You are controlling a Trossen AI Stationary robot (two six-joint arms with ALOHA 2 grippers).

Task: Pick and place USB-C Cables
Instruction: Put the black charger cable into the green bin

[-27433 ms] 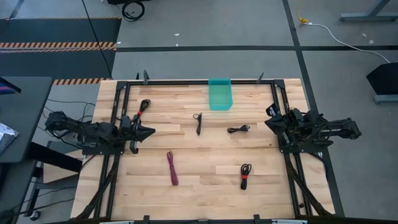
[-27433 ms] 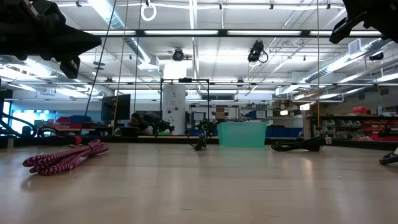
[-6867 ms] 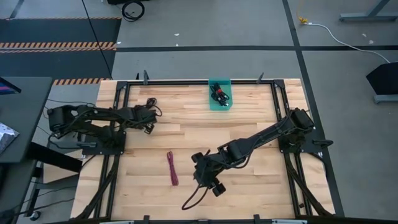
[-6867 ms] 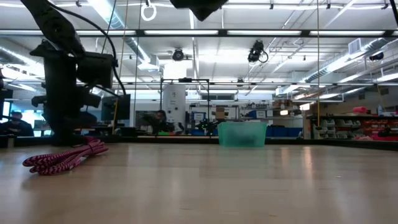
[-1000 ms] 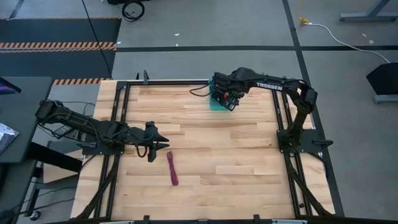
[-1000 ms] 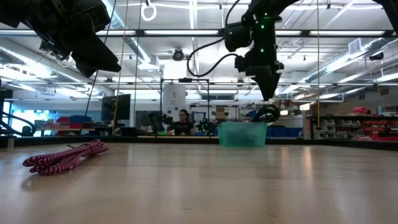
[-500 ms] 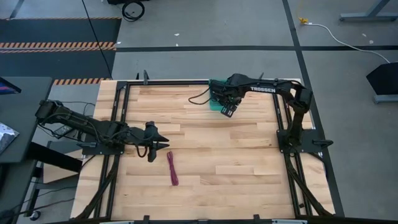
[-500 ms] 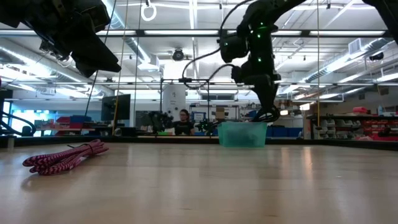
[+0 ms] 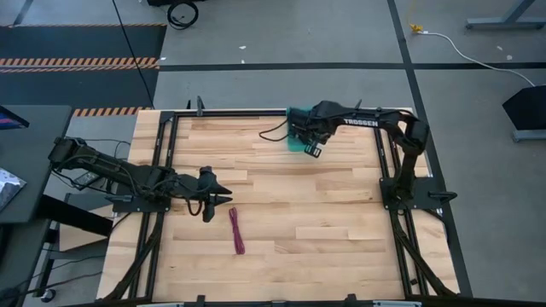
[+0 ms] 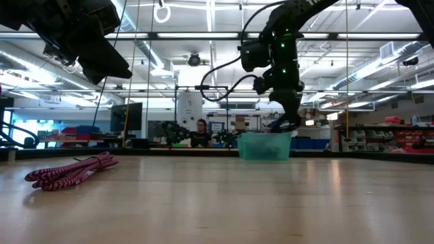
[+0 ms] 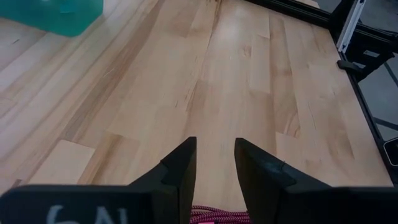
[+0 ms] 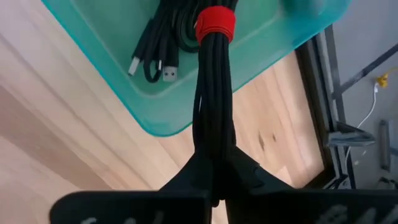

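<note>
Bin [image 12: 163, 118] under right gripper [image 12: 214, 177] gripping black cable [image 12: 212, 106], magenta cable [image 9: 236, 230] apart

Beyond the far edge of the wooden table [image 9: 341, 222] a white cable [image 9: 465, 47] trails across the grey floor, a black coil [image 9: 182, 12] lies farther along that floor, and a person [image 10: 201, 133] sits well behind the table.
</note>
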